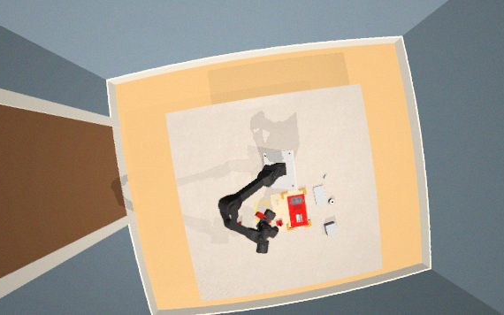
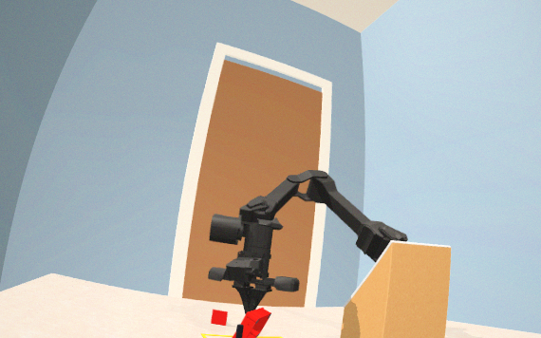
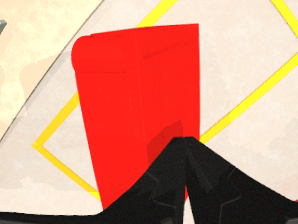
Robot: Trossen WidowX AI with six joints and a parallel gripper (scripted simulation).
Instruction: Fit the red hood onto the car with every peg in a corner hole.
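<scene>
The red hood stands tilted under my gripper, pushed over by the closed fingertips and still on the table. My gripper is shut on nothing and points straight down. Below it is a yellow outlined rectangle on the table. The red car chassis with its grey engine block sits in the tan jig just to the right of the gripper in the overhead view. The pegs are too small to make out.
A small red block lies between the gripper and the jig. Grey parts and a small white wheel lie right of the jig. The arm's grey base plate is behind. A tan box blocks the right of the low view.
</scene>
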